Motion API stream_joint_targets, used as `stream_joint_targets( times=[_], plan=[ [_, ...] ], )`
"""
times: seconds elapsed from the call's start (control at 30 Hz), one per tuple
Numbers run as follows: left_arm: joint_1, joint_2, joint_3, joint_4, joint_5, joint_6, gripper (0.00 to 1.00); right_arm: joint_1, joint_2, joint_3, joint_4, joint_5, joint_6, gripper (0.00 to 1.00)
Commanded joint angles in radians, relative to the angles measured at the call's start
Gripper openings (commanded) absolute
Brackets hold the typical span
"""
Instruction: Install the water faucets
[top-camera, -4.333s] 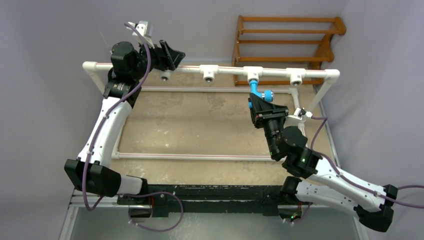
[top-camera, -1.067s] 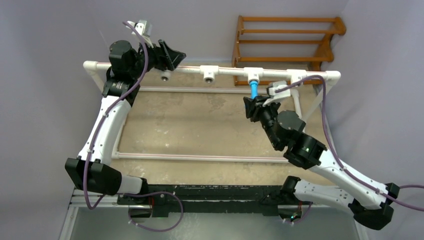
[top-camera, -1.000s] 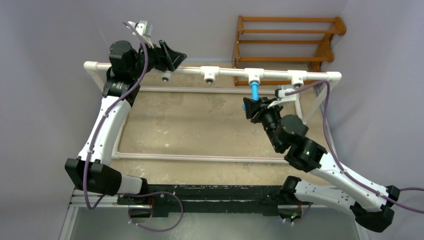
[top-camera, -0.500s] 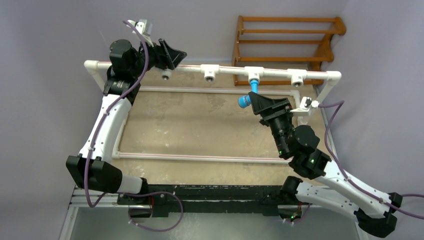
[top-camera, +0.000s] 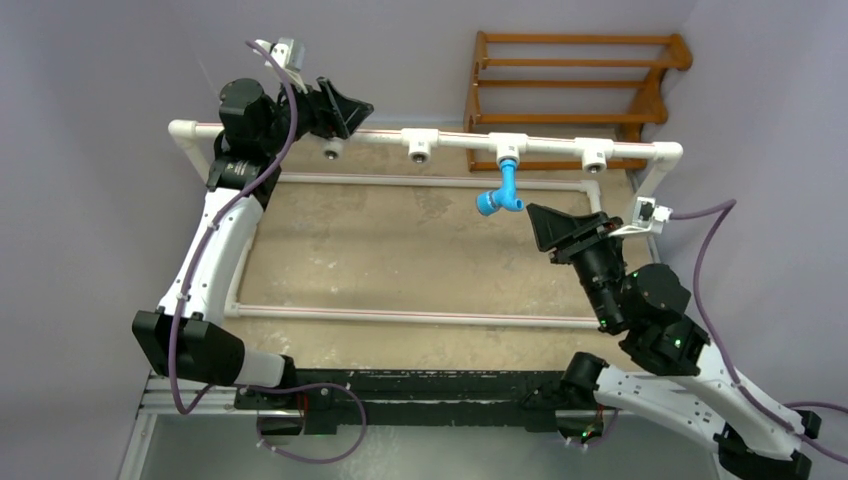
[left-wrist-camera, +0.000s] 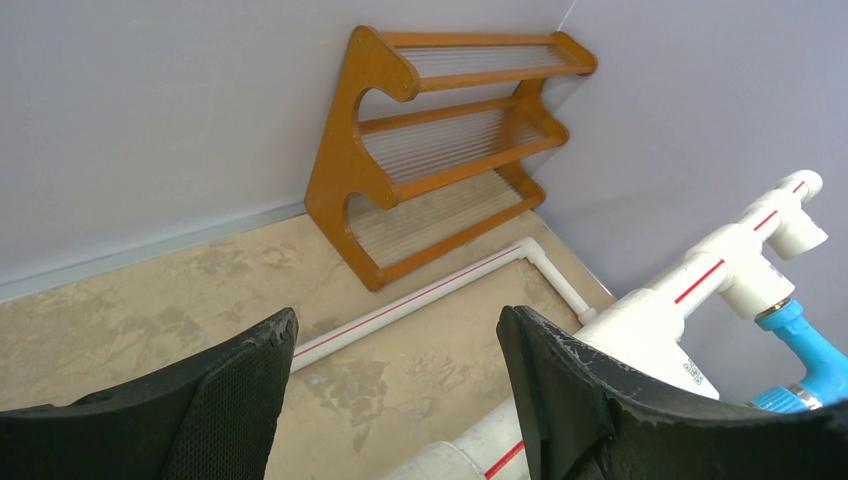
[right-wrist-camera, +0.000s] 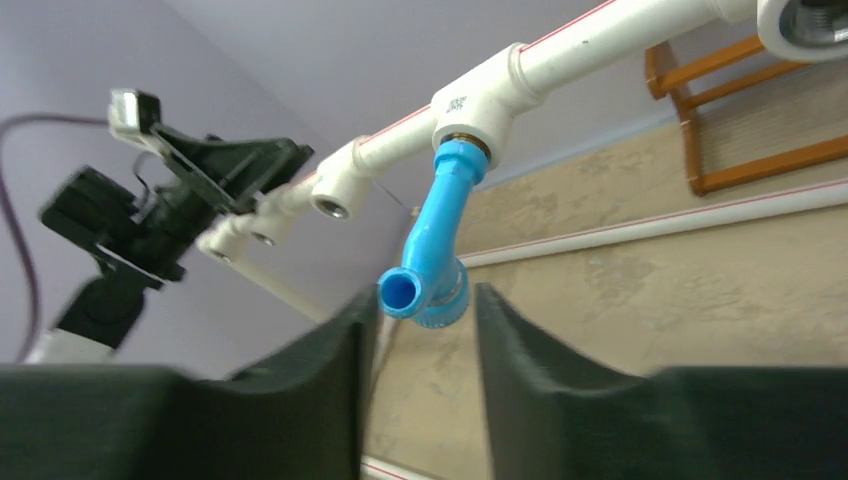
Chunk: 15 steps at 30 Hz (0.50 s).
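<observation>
The bright blue faucet (top-camera: 500, 188) hangs screwed into the third white tee (top-camera: 508, 148) of the raised pipe rail, with its spout bent to the left. In the right wrist view the faucet (right-wrist-camera: 432, 262) sits just beyond and between my fingertips, touching neither. My right gripper (top-camera: 545, 225) is open and empty, a little right of and nearer than the faucet; it also shows in its wrist view (right-wrist-camera: 425, 335). My left gripper (top-camera: 350, 105) is open at the rail's far left. In the left wrist view (left-wrist-camera: 395, 330) the rail passes under its right finger (left-wrist-camera: 560, 370).
Three more tees on the rail hold nothing: two (top-camera: 328, 150) (top-camera: 418, 150) left of the faucet and one (top-camera: 594, 152) right of it. White floor pipes (top-camera: 400, 313) frame the tan mat. A wooden rack (top-camera: 575, 90) stands behind the rail against the wall.
My right gripper held the faucet and turned it, then let go and drew back to the right. The spout now points left. The left arm has not moved.
</observation>
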<state>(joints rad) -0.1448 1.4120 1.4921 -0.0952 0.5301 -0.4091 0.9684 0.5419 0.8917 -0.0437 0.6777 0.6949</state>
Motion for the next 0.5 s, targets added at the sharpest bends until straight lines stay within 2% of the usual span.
stream_joint_targets(
  times=[0.0,0.1,0.13,0.37,0.47],
  plan=[
    [0.028,0.075,-0.056,-0.199,-0.070,0.018,0.73,0.002,0.025,0.045,-0.137,-0.034,-0.178,0.34],
    [0.028,0.072,-0.056,-0.199,-0.074,0.019,0.73,0.003,0.089,0.044,-0.147,-0.040,-0.204,0.05],
    [0.028,0.071,-0.056,-0.199,-0.074,0.021,0.73,0.003,0.102,0.031,-0.127,-0.034,-0.207,0.00],
    [0.028,0.072,-0.056,-0.200,-0.076,0.021,0.73,0.003,0.130,-0.173,0.232,0.025,-0.187,0.00],
    [0.028,0.075,-0.058,-0.199,-0.075,0.020,0.73,0.003,0.157,-0.208,0.299,0.058,-0.158,0.00]
  ],
)
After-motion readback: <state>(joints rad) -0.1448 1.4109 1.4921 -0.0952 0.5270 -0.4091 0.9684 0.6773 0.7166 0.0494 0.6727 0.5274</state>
